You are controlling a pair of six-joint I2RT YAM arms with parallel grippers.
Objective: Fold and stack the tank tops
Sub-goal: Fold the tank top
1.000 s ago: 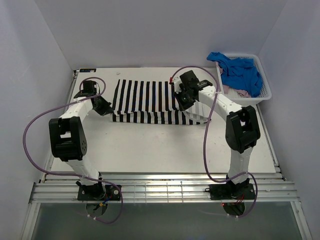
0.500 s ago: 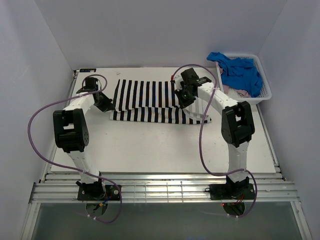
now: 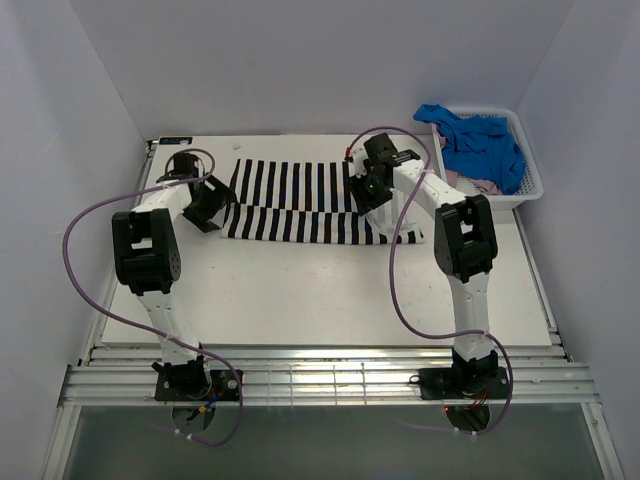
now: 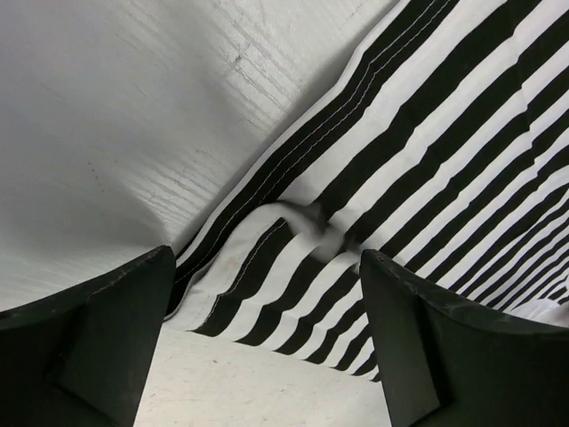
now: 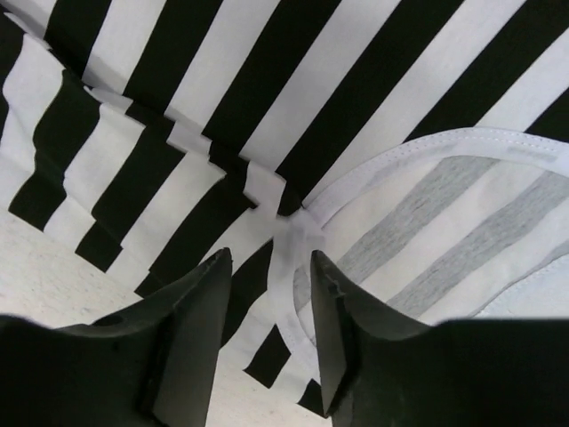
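Out on the table (image 3: 300, 290), the striped tank top (image 3: 290, 200) lies folded into a long band between the two grippers. Left gripper (image 3: 213, 205) sits at its left end, jaws wide apart, gripping nothing (the hem is right underneath it). Right gripper (image 3: 366, 192) hovers over the other end, jaws parted a bit, cloth loose below. Farther back, right of that gripper, a white basket (image 3: 532, 180) holds the blue top (image 3: 480, 140) and a pink one (image 3: 482, 186) peeking out underneath.
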